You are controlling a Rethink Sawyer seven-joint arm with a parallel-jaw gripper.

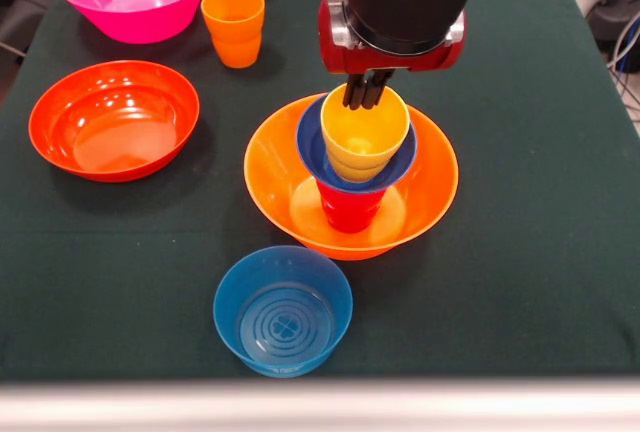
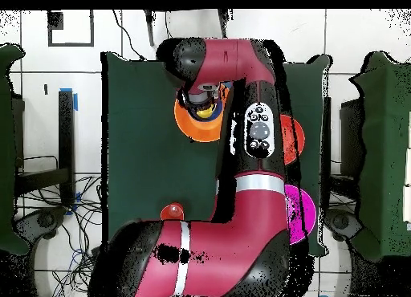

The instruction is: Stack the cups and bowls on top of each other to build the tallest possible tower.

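So the tower stands upright, long axis vertical, in the big yellow-orange bowl: mouth-up red cup, small dark blue bowl, then a yellow cup mouth up. The pincer is narrow, its fingers close together at that cup's far rim. The light blue bowl sits on the bench just in front of the tower.

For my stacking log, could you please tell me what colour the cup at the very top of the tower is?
Yellow; the top cup shows best in the front view.
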